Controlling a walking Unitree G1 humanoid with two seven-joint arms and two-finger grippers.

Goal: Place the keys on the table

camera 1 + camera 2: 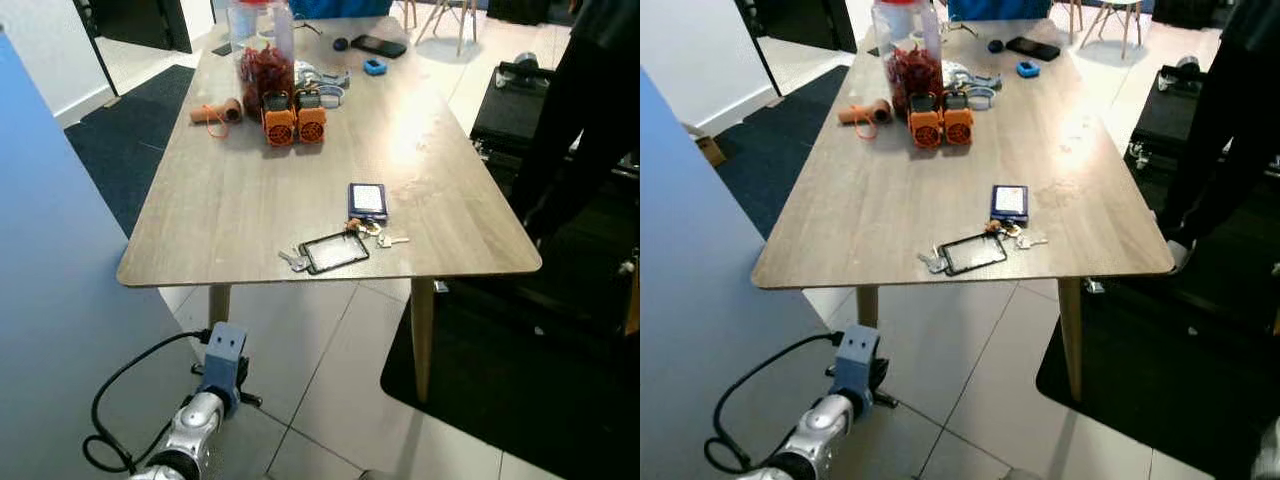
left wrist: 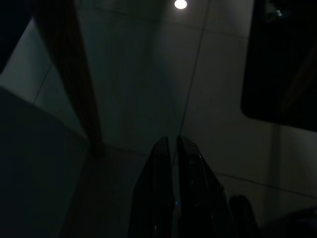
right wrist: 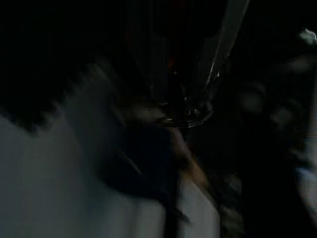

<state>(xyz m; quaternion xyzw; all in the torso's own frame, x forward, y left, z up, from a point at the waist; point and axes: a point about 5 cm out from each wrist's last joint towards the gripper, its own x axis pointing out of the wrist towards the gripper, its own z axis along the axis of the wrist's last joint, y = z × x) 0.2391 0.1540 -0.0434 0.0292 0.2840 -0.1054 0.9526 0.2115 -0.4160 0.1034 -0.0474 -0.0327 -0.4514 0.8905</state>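
Note:
The keys (image 1: 293,261) lie on the wooden table (image 1: 230,210) near its front edge. They are joined to a black-framed clear tag (image 1: 333,252), a small blue fob (image 1: 367,200) and a few more keys (image 1: 385,238). My left arm (image 1: 222,362) hangs low by the floor, in front of and below the table edge. In the left wrist view my left gripper (image 2: 172,148) is shut with nothing in it and points at the tiled floor. The right wrist view is dark and blurred, and little can be made out in it.
Further back on the table stand a jar with red contents (image 1: 265,70), two orange objects (image 1: 295,125), a phone (image 1: 378,45) and other small items. A person in dark clothes (image 1: 590,120) stands at the right, over a black mat (image 1: 520,390). A blue-grey panel (image 1: 60,300) rises on my left.

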